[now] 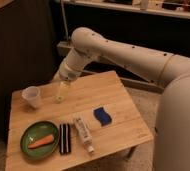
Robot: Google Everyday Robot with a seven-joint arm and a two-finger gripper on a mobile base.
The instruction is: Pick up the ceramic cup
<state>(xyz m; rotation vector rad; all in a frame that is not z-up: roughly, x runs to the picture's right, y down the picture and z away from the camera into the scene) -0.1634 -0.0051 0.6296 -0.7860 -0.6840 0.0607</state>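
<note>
The ceramic cup (32, 96) is small, white and handleless. It stands upright near the far left corner of the wooden table (118, 95). My gripper (61, 93) hangs from the white arm (113, 50) well above the table top, a short way to the right of the cup and apart from it. Nothing shows in the gripper.
A green plate (39, 139) with a carrot (41, 142) sits at the front left. Beside it lie a black bar (64, 138), a white tube (83, 131) and a blue sponge (103, 116). A dark cabinet (18, 45) stands behind the table.
</note>
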